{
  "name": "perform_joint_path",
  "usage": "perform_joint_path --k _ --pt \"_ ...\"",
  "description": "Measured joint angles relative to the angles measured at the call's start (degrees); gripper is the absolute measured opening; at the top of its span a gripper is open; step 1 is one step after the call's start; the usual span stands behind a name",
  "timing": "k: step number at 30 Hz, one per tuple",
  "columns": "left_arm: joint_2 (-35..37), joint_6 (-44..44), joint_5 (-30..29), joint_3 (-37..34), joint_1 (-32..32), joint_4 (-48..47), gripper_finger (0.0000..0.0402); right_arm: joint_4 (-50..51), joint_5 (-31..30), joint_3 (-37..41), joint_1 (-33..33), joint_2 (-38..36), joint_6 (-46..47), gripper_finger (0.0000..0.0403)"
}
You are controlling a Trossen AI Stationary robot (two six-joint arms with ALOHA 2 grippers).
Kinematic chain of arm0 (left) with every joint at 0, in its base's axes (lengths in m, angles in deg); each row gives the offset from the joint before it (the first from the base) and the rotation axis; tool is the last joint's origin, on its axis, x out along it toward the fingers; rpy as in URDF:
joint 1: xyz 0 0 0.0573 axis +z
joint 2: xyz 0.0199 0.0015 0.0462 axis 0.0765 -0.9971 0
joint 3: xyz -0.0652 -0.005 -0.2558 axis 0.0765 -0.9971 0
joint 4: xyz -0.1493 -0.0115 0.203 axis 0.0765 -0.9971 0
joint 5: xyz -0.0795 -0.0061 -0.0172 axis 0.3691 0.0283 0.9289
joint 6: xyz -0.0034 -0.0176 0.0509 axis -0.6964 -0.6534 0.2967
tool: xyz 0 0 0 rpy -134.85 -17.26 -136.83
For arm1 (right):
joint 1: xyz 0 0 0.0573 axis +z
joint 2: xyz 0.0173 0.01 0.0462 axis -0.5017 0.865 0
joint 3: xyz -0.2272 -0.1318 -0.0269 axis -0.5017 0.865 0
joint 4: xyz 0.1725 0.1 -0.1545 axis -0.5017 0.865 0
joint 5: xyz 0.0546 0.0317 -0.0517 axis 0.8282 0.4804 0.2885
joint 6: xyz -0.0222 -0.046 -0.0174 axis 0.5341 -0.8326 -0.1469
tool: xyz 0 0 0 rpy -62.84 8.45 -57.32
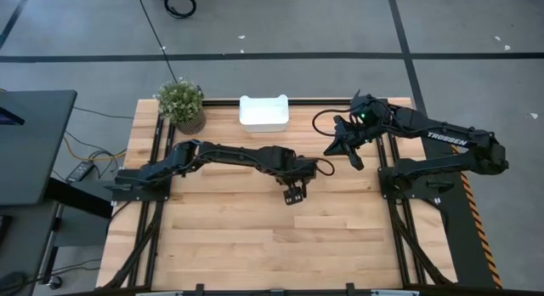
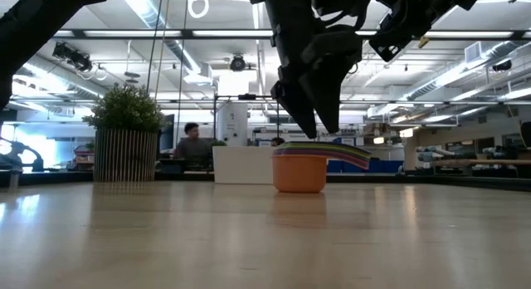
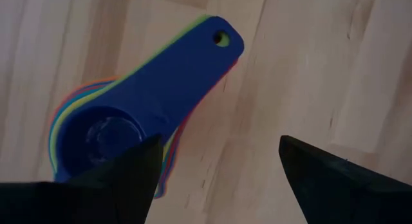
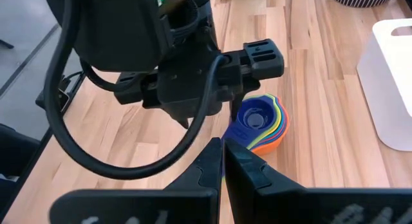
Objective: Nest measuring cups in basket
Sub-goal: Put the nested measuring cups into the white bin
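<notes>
The measuring cups (image 2: 300, 168) stand nested in one stack on the table, orange bowl at the bottom and a blue cup (image 3: 122, 121) on top. Their handles (image 3: 206, 53) fan out to one side. My left gripper (image 3: 215, 172) is open and points steeply down, just above the stack. One finger is over the blue bowl and the other stands beside the handles. In the high view the left gripper (image 1: 293, 192) covers the stack. The white basket (image 1: 263, 111) stands at the table's far edge. My right gripper (image 4: 223, 166) is shut and hangs in the air at the far right.
A potted plant (image 1: 180, 105) stands at the far left corner, next to the basket. Bare wooden table (image 1: 272, 245) lies between the stack and the near edge. People sit at desks in the room beyond the table.
</notes>
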Motion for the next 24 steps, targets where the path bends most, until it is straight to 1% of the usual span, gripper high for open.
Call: perform_joint_path --k 10,17,24 --pt "0.0 -0.1 0.0 0.0 -0.2 0.1 0.0316 0.0 -0.1 0.0 0.0 0.0 0.0 0.0023" --pt "0.0 3.0 -0.5 0.0 -0.9 0.1 0.0316 0.0 -0.2 0.0 0.0 0.0 0.0 0.0023" --pt "0.0 -1.0 -1.1 0.0 -0.7 0.2 0.0316 0.0 -0.2 0.0 0.0 0.0 0.0 0.0023"
